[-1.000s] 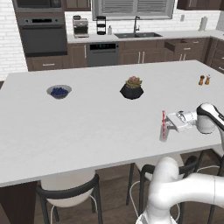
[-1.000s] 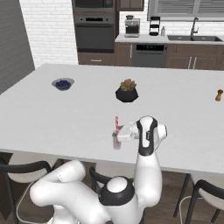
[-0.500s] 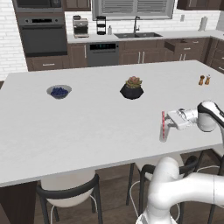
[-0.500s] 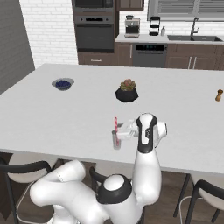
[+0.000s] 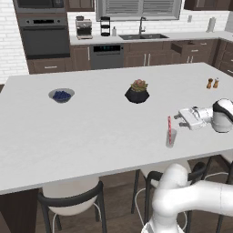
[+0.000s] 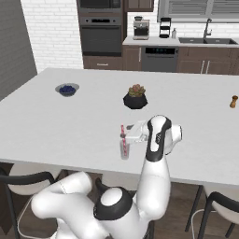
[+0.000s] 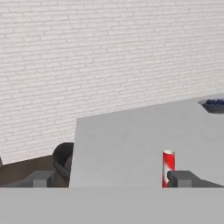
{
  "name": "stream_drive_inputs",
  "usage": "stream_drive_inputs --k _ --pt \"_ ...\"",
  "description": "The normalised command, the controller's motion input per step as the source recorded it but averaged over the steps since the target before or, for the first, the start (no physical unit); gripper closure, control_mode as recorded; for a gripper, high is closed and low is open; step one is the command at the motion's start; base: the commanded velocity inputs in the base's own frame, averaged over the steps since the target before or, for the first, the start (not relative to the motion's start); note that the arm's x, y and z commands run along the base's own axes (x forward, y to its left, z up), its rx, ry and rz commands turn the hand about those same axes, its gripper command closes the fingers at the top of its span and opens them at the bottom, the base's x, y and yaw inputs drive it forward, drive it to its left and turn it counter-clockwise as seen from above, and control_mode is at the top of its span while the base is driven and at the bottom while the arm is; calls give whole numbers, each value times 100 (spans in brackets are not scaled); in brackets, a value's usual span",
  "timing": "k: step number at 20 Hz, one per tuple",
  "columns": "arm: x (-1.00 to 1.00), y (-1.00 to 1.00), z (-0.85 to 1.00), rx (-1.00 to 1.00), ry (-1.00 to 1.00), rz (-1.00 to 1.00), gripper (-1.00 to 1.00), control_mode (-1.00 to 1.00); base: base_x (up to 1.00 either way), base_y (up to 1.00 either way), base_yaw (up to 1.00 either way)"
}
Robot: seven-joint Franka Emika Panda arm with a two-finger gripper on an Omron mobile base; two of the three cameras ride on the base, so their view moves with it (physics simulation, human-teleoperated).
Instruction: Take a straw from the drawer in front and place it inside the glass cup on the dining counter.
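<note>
The dining counter (image 5: 91, 132) is finished in a smooth, matt white surface. The glass cup (image 5: 171, 138) is seen as clear, greyish glass, and the straw (image 5: 169, 127) in it is marked with glossy red and white stripes. The drawer (image 5: 193, 47) is faced in dark brown wood, as are the cabinet fronts (image 5: 136, 55) beside it. The back wall (image 7: 100, 57) is laid in rough, matt white brick. The oven (image 6: 102, 35) is clad in dark, faintly glossy metal. The plant pot (image 6: 135, 100) is finished in matt black.
</note>
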Motion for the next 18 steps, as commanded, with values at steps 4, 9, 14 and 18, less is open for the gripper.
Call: stream_drive_inputs --k 4,9,14,18 --pt "-32 0 52 0 -9 -12 -100 -100 0 0 0" --pt "-46 0 53 0 -11 -12 -100 -100 0 0 0" --pt "-55 0 54 -1 -10 -10 -100 -100 0 0 0" --pt "-32 8 30 -3 -3 -4 -100 -100 0 0 0"
